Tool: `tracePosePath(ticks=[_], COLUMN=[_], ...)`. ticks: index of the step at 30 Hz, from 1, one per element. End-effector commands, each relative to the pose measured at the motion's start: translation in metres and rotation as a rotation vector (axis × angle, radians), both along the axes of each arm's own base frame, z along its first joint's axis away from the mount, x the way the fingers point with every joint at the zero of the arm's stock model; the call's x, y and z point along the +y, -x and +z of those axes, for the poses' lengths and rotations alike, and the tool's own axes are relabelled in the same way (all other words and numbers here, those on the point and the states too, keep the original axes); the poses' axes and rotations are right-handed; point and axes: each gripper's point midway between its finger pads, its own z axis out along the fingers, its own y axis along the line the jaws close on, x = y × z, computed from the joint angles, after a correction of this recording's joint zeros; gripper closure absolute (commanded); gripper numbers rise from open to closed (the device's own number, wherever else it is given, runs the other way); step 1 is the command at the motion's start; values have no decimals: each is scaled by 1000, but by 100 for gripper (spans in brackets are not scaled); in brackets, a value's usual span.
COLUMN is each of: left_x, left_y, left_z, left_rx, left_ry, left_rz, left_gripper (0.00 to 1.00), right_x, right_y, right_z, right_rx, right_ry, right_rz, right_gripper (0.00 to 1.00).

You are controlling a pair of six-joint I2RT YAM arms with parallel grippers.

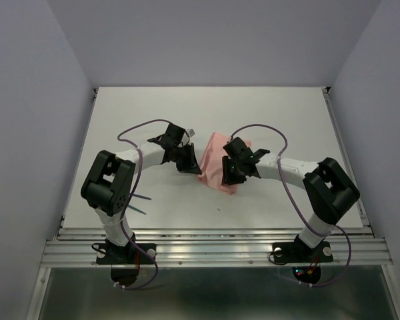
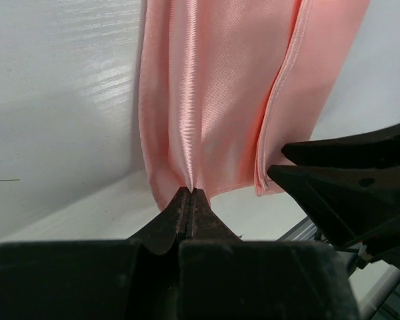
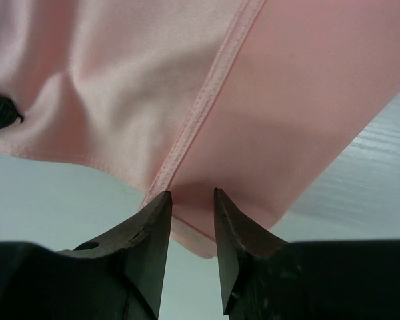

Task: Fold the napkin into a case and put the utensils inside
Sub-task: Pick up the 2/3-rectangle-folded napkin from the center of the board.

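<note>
While pinching thin salmon-pink cloth napkin (image 2: 213, 87), half-folded at centre of white table (image 1: 280, 113), in tightly closed left gripper (image 2: 190, 193) to anchor the fold, brackets its hemmed corner with parted right gripper (image 3: 192, 197), likely poised to pinch.

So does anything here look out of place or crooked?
The salmon-pink cloth napkin lies skewed and puckers where the left gripper pinches its edge. The thin teal plastic utensils lie apart, off to its left.

White arm links (image 1: 145, 157), black joints (image 1: 110, 181), purple cables (image 1: 135, 127), matte black pointed left gripper (image 2: 190, 193)
</note>
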Motion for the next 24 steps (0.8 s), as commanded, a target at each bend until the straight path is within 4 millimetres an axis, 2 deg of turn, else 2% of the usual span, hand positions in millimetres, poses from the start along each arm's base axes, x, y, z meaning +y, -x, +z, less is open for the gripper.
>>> tracePosePath(ticks=[1, 5, 10, 14, 19, 24], left_x=[-2, -1, -2, -2, -3, -4], left_y=[-1, -2, -1, -1, -1, -1], left_z=[5, 4, 5, 3, 4, 2], left_rx=[-23, -24, -24, -23, -23, -19], left_ry=[-5, -2, 1, -2, 6, 8], left_rz=[-10, -5, -6, -7, -9, -13], left_gripper=[100, 100, 100, 100, 100, 100], right_x=[5, 7, 3, 11, 7, 10], right_y=[-2, 8, 6, 11, 12, 12], right_z=[34, 36, 34, 34, 25, 17], right_rx=[-144, -216, -258, -278, -294, -293], right_ry=[59, 164, 265, 285, 416, 433], right_rz=[117, 238, 278, 307, 332, 348], right_gripper=[61, 59, 59, 51, 50, 53])
